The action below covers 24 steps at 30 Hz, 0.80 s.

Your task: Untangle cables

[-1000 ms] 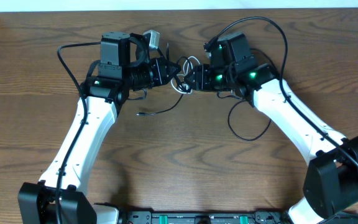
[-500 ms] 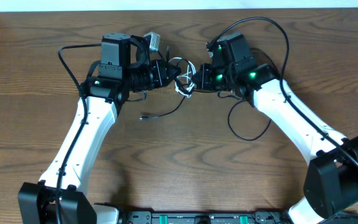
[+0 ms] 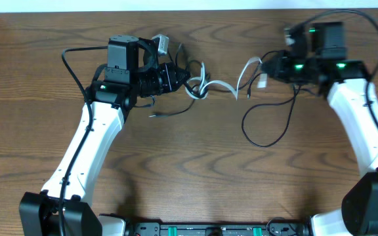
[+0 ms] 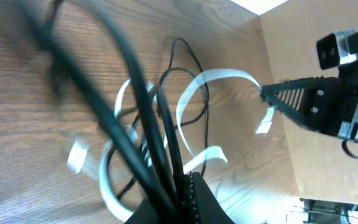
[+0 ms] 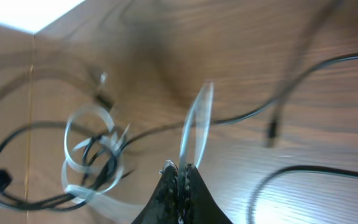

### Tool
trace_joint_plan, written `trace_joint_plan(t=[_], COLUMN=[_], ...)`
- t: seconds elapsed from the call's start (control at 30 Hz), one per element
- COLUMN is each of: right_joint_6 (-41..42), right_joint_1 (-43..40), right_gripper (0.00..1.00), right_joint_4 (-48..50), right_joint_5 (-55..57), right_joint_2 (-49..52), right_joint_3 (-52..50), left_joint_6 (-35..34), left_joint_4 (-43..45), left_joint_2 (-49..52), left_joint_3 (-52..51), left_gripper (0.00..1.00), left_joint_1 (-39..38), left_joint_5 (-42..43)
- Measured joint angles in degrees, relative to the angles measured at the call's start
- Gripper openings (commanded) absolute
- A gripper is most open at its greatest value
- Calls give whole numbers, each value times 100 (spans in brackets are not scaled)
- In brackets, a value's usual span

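The cables form a small tangle (image 3: 199, 84) of black cords and a flat white cable (image 3: 223, 85) at the back middle of the table. My left gripper (image 3: 184, 77) is shut on several black cords (image 4: 143, 118), which run out between its fingers over the wood. My right gripper (image 3: 268, 67) is shut on the white cable (image 5: 194, 124), which stretches from it across to the tangle (image 5: 95, 155). In the left wrist view the white cable (image 4: 219, 78) curls in loops, with the right gripper (image 4: 272, 94) at its far end.
A loose black cord loops on the wood (image 3: 265, 145) below the right gripper. A short black end with a plug (image 3: 155, 115) lies below the left gripper. The table's far edge (image 3: 241, 8) runs close behind both arms.
My right gripper has shut on the white cable and swung far to the right, drawing it out of the tangle. The left gripper has held its place with the black cords.
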Motion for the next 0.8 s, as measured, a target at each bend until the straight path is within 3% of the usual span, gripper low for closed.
trace_joint_plan(t=[0.2,0.57,0.63,0.73,0.8], right_joint_6=[-245,-470,-330,-138,-85], right_joint_1=[-564,-411,-426,-461,-470], right_gripper=[1,2,27,41,45], right_joint_4=[-63,-131,-219,-293,-284], right_joint_5=[-396,-216,98,426,505], right_joint_2=[0,0,0,0,0], right_joint_3=[0,0,0,0,0], left_joint_6=[0,0,0,0,0], left_joint_4=[-2,-33,-57,-85,-92], left_joint_2=[0,0,0,0,0], left_joint_3=[0,0,0,0,0], left_gripper=[8,8,8,7,7], left_joint_1=[0,0,0,0,0], left_joint_5=[-57,-57,-57,-57,-59])
